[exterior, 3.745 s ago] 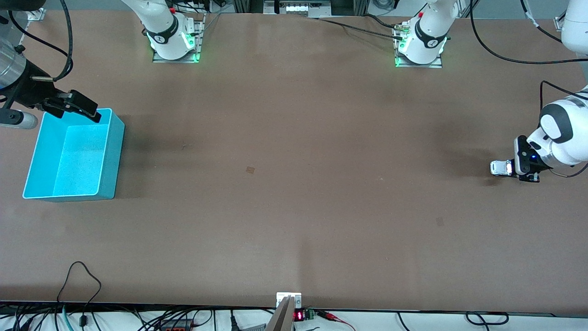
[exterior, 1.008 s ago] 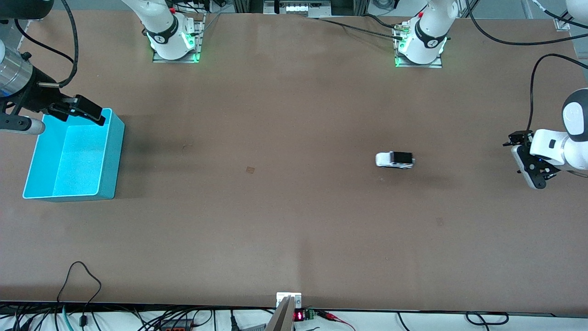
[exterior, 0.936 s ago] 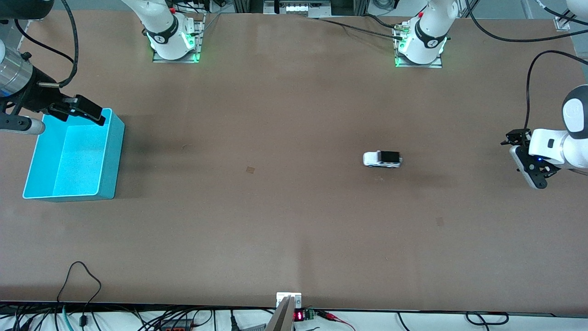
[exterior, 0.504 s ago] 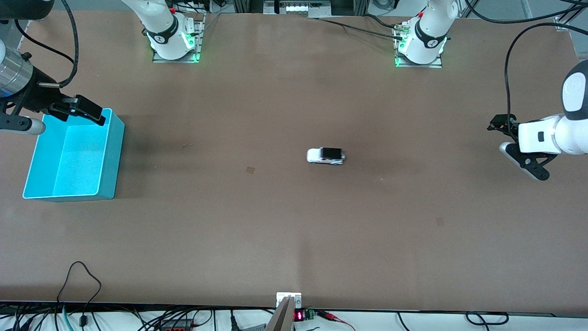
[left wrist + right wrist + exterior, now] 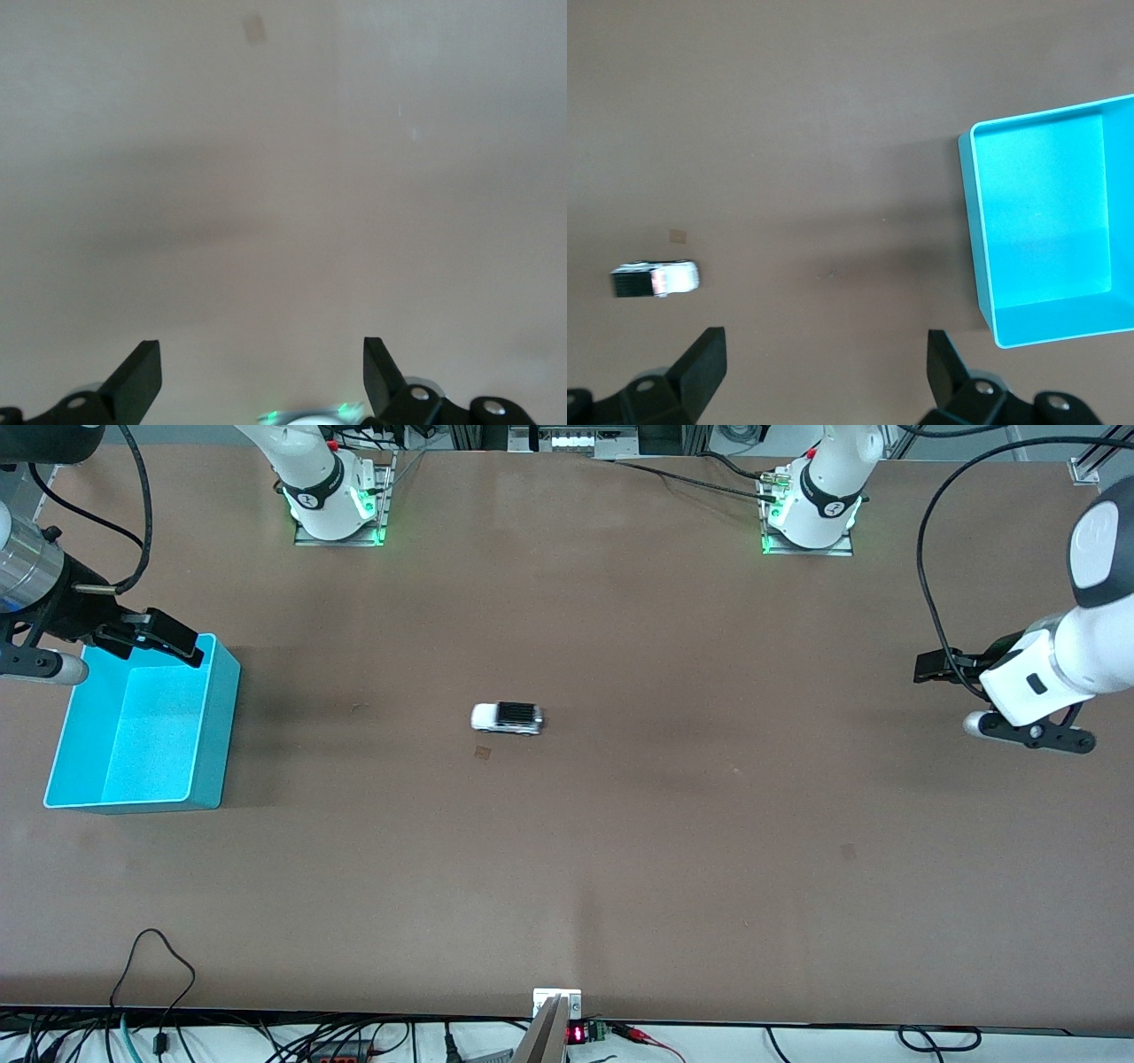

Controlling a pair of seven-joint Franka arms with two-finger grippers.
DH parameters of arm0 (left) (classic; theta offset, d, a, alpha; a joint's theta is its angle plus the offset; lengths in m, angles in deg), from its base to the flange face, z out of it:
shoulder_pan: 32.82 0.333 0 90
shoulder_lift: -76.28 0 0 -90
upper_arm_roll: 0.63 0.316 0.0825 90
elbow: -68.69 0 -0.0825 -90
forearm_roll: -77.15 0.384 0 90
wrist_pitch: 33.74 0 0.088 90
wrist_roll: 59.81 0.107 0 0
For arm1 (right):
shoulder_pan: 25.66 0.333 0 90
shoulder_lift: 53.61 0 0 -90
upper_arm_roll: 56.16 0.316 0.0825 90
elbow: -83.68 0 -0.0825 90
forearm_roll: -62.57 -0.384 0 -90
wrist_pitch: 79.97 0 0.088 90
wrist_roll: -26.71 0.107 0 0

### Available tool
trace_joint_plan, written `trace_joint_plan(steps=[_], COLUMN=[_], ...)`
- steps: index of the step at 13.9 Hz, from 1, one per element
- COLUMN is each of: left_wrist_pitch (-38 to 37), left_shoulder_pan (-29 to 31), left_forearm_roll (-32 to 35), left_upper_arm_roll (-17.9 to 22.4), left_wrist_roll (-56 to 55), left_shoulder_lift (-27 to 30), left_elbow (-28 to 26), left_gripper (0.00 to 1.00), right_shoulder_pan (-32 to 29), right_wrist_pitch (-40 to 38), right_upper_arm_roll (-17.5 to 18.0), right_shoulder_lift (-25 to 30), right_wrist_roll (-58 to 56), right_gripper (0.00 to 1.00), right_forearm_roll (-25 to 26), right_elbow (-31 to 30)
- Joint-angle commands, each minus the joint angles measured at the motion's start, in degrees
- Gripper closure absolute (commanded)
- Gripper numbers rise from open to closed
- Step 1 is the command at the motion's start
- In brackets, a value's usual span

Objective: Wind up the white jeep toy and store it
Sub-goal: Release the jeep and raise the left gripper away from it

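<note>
The tiny boxy white jeep toy with the black roof and dark wheels [image 5: 507,718] has rolled a long way in the last few seconds. 3.7 s ago my left gripper held it down at the left arm's end of the table; 1 s ago it was already loose and running, and now it sits near the middle of the brown table [image 5: 620,850], well apart from both arms. I read that as the wind-up and release being done, with the spring driving the toy toward the open cyan plastic bin [image 5: 142,722] at the right arm's end (whether it is still moving I cannot say for sure, though it looks a little smeared in the right wrist view [image 5: 656,279]).

The left gripper [image 5: 941,667] has swung up and away since the release and hangs over the left arm's end of the table; in the left wrist view its fingers [image 5: 137,376] stand wide apart with nothing between them. The right gripper [image 5: 155,636] has kept its post over the bin's rim nearest the bases, fingers [image 5: 700,363] likewise spread and empty.

The jeep's long axis runs along the table's length, from one arm's end to the other. Its white bonnet points toward the bin and its black roof trails toward the left arm's end. It stands upright on its wheels. My judgement is that storing is what remains, and the right arm is the one placed to pick it up.
</note>
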Motion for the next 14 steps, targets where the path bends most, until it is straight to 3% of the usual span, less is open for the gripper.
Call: trace_joint_plan(steps=[1,2,4,8,14], left_wrist_pitch=[10.82,14.09,15.18,13.60,10.52], left_shoulder_pan=[-2.11,-2.54,-3.43,-3.43,-3.60], left_forearm_roll=[-1.41,-1.67,-1.85,-1.23,-1.23], left_upper_arm_roll=[2.42,4.78,5.68,5.77,5.68], left_wrist_roll=[-8.83,-8.41,-8.06,-1.21,-0.94], left_shoulder_lift=[6.36,8.20,11.28,11.82,13.13], left_elbow=[-7.07,-9.27,-12.45,-12.02,-12.37], left_gripper=[0.00,0.00,0.00,0.00,0.00], right_shoulder_pan=[-0.27,-0.27,-0.27,-0.44,-0.53], right_wrist_pitch=[-0.56,-0.56,-0.56,-0.65,-0.65], right_upper_arm_roll=[0.15,0.15,0.15,0.15,0.06], right_shoulder_lift=[-0.34,-0.52,-0.61,-0.96,-0.96], right_wrist_roll=[-1.08,-1.08,-1.08,-1.08,-1.08], right_gripper=[0.00,0.00,0.00,0.00,0.00], right_forearm_roll=[0.71,0.71,0.71,0.80,0.80], right_elbow=[0.37,0.37,0.37,0.37,0.10])
